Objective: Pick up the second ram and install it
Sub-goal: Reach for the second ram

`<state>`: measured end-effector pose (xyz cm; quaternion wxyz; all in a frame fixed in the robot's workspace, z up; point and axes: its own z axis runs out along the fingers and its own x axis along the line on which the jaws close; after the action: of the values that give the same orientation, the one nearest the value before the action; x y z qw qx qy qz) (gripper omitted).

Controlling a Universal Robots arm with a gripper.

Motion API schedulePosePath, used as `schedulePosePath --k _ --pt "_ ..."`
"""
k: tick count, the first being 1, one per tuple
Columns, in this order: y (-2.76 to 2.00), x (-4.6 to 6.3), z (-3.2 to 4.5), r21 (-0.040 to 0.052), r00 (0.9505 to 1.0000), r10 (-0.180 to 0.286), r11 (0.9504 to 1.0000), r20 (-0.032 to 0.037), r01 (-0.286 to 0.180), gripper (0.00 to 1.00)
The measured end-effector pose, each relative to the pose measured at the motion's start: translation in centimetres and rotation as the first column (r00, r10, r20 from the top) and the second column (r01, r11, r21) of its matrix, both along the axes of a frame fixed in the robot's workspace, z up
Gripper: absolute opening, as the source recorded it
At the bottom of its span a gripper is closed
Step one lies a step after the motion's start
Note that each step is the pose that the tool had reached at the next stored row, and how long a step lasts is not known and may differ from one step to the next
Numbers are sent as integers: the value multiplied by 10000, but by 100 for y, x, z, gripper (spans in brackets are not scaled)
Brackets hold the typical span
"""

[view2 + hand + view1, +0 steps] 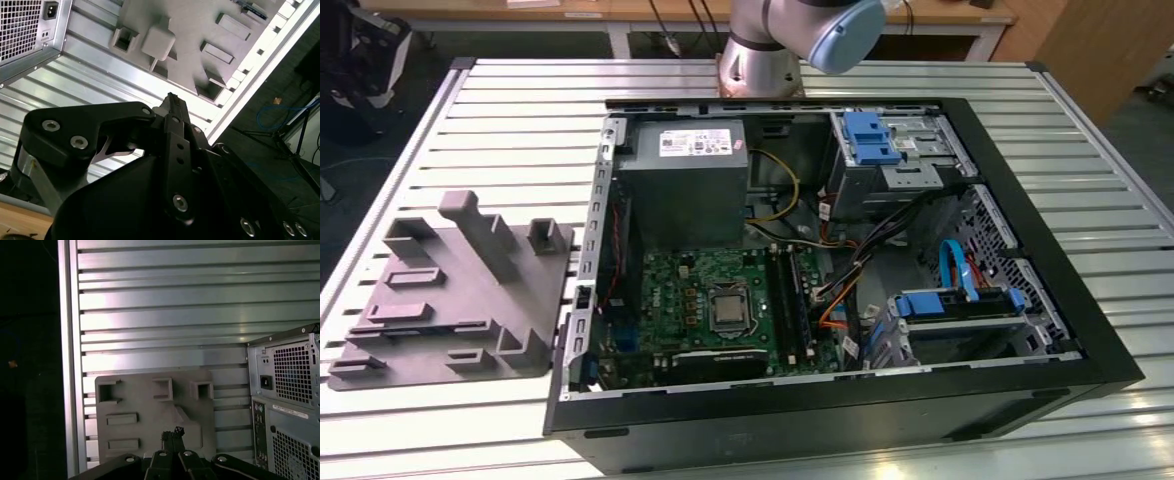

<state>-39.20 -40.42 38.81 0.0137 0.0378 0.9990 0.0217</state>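
My gripper (172,433) (172,98) hangs high over the slatted table, its dark fingers pressed together with nothing between them. Below it lies the grey moulded fixture (150,405) (195,25) (454,300), beside the open computer case (1067,300). A thin dark strip (251,8) lies toward the fixture's near end; I cannot tell whether it is the second ram. Inside the case, the long dark memory slots (787,295) run beside the processor socket (724,308) on the green motherboard (670,285).
The grey power-supply box (680,180) fills the case's back corner, and its vented rear (292,372) (22,25) shows in both wrist views. Blue drive brackets (870,138) and cable bundles (854,260) crowd the exterior view's right side. The arm's base (761,55) stands behind the case.
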Motion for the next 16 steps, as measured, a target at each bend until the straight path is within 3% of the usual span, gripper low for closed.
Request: schedulePosePath --k 16 --pt "-236 -106 -139 -1 10000 -1 10000 -9 1 10"
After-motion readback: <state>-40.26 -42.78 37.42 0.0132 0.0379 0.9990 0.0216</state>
